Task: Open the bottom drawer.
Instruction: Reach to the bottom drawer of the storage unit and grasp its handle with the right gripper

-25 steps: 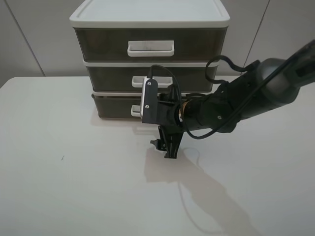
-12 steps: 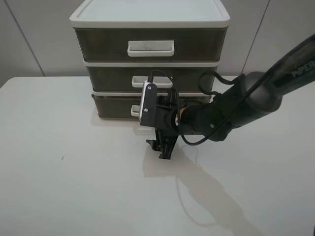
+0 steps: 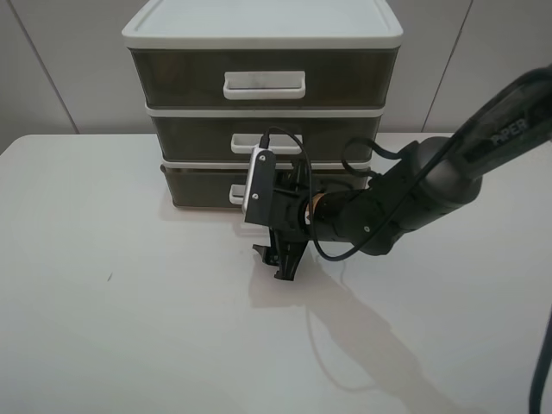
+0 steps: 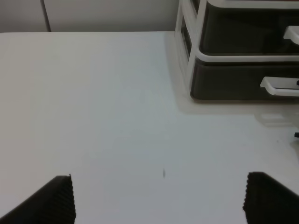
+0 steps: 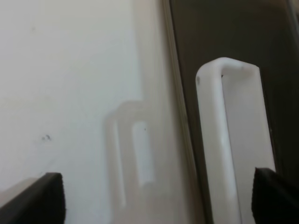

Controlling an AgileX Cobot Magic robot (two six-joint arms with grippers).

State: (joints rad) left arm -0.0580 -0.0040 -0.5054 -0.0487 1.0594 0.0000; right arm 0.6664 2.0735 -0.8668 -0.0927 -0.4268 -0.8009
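The bottom drawer (image 3: 200, 186) is the lowest of three smoky-brown drawers and sits pushed into the cabinet. Its white loop handle (image 3: 236, 195) is mostly hidden behind my right wrist. My right gripper (image 3: 274, 263) points down at the table just in front of this drawer, open and empty. In the right wrist view the handle (image 5: 231, 140) lies close ahead between the spread fingertips (image 5: 44, 196), untouched, against the dark drawer front (image 5: 219, 32). My left gripper (image 4: 159, 200) is open and empty over the bare table, well away from the drawer (image 4: 229, 84) and its handle (image 4: 280, 87).
The white cabinet (image 3: 259, 26) stands at the back middle of the white table (image 3: 103, 328). The middle drawer (image 3: 194, 136) and the taller top drawer (image 3: 177, 78) are shut. A black cable (image 3: 354, 159) loops from the right arm in front of the cabinet.
My right gripper has shifted slightly left and closer to the bottom drawer's front. The drawers have not moved.
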